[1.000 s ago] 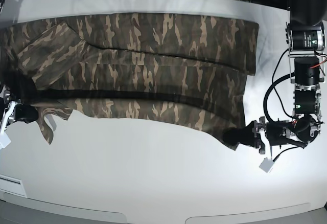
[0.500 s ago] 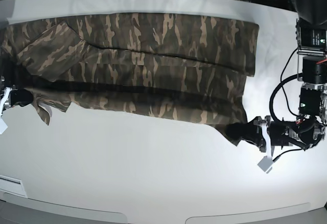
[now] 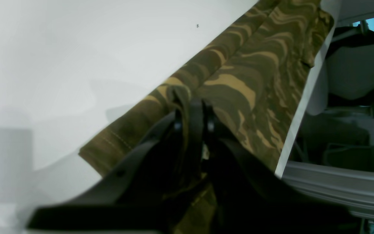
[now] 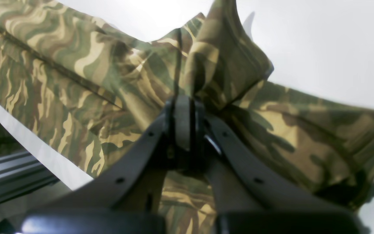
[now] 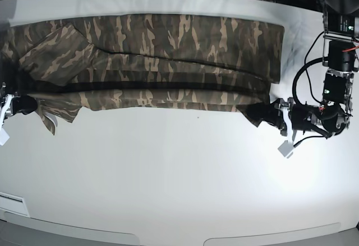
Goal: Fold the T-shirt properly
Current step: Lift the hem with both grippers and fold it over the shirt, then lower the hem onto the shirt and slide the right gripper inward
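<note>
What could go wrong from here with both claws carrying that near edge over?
1. The left claw pinches only a small bunch of the T-shirt hem; it could slip out.
2. The sleeve flap dangling by the right claw may tuck under crookedly.
3. Uneven arm travel would skew the fold line.

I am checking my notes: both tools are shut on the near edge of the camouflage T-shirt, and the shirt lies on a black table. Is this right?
Not quite: the table is white, not black, as the base view shows. The rest holds: the left tool and the right tool are both shut on the near edge of the T-shirt.
</note>
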